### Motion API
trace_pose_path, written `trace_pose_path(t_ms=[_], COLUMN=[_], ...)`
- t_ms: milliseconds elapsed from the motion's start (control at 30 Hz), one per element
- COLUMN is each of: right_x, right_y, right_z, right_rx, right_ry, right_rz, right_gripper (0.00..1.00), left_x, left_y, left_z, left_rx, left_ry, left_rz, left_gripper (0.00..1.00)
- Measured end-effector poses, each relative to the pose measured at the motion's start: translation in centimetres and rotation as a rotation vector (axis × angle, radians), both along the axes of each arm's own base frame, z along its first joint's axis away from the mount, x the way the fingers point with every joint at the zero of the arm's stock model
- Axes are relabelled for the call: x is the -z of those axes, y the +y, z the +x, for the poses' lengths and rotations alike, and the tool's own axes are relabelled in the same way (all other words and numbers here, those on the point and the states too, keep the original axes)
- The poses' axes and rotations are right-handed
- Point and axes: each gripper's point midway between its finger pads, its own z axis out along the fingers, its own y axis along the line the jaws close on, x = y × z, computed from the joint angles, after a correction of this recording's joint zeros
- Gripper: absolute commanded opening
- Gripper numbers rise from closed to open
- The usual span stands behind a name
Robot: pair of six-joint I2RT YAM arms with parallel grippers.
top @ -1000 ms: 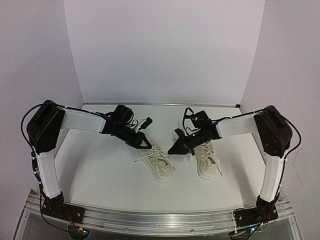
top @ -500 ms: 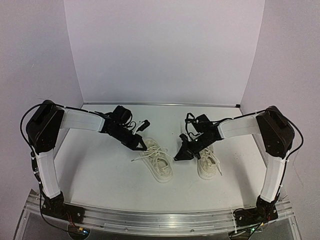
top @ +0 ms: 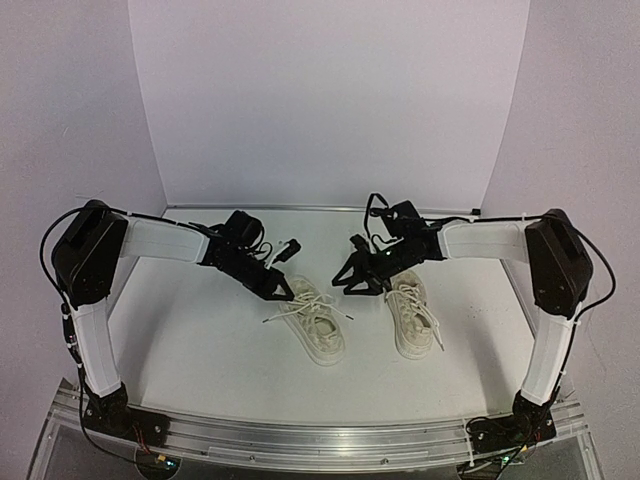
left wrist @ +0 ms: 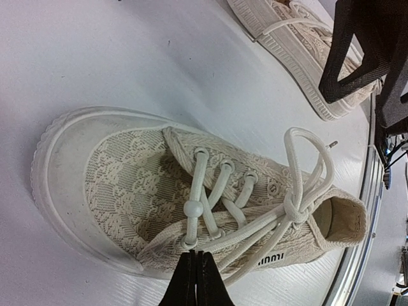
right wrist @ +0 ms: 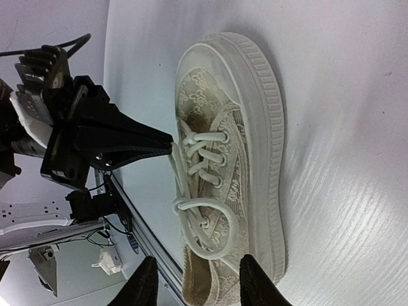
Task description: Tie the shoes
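Cream sneaker [left wrist: 121, 185] looks light, its thin laces [left wrist: 199, 175] limp and slippery, best pinched near their ends; left gripper [left wrist: 196, 268] nips one strand, right gripper [right wrist: 197, 261] stands spread.

Left hand [top: 288, 290] pinched, right hand [top: 345, 287] spread.

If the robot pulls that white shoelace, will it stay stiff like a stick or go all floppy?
Probably floppy: the lace lies in loose curly loops on the shoe, so it should bend anywhere. It looks thin, so it might slip from the shut left gripper. The shoe may slide along too.
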Motion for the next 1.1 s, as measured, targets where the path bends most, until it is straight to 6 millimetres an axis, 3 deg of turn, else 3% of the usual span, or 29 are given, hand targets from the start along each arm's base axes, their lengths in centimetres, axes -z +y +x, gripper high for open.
trace_pose_path(t_ms=[200,367,533,667,867,1100], right_x=[0.5,2.1,3.1,3.3,2.6,2.6], right_y=[0.3,0.6,0.7,0.9,1.3,1.6], right_z=[-0.2,-0.3,-0.4,-0.2,-0.1,-0.5], right_rx=[-0.017,-0.033,-0.044,-0.052,-0.068,-0.084], right_ry=[0.025,0.062,0.085,0.082,0.069,0.074], right_rz=[0.009,0.008,0.003,0.008,0.03,0.037], right_gripper=[0.43,0.41,0.35,0.3,0.33,0.23], left_x=[-0.2,-0.3,-0.3,-0.3,-0.3,-0.3], left_y=[-0.1,-0.1,-0.1,-0.1,-0.1,-0.1], left_z=[-0.1,-0.1,-0.1,-0.1,-0.1,-0.1], left_rx=[0.01,0.014,0.014,0.014,0.014,0.014], left_ry=[-0.004,-0.003,-0.003,-0.003,-0.003,-0.003], left_rz=[-0.007,-0.011,-0.012,-0.013,-0.014,-0.013], left_gripper=[0.0,0.0,0.0,0.0,0.0,0.0])
